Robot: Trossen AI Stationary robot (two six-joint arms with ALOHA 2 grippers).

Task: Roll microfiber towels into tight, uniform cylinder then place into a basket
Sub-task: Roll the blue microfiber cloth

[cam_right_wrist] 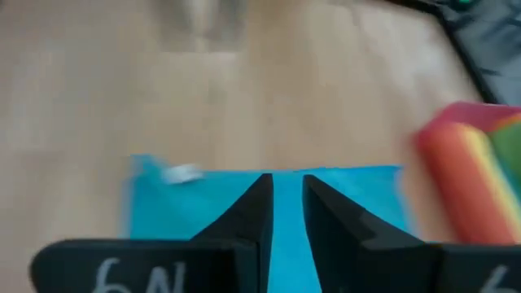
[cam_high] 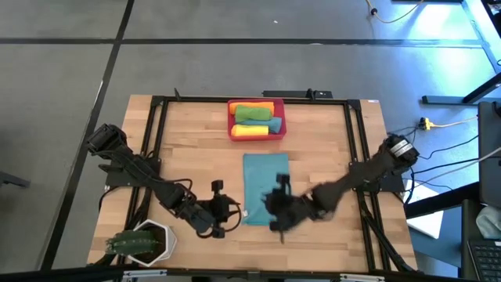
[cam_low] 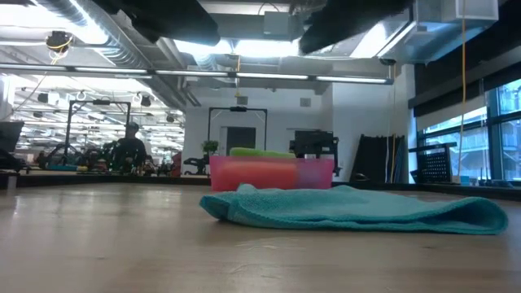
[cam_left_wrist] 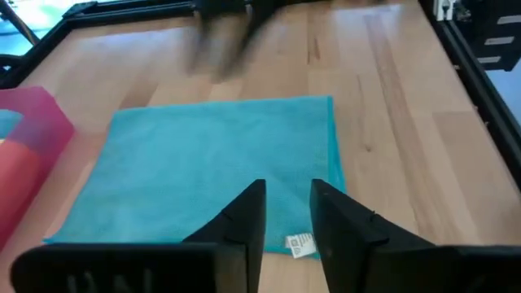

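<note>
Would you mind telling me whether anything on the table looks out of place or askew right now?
Nothing stands out. The teal towel lies flat and square to the table, the basket sits upright holding rolled towels, and the plant pot stands at the near left corner.

Even, bright overhead light falls on the pale wooden table (cam_high: 196, 149), with soft shadows under the two arms. In the low view, ceiling strip lights glare white and the near tabletop is out of focus, while the flat teal microfibre towel (cam_low: 358, 209) looks soft-edged. The right wrist view is blurred throughout; the left wrist view smears the other arm at the table's far side.
</note>
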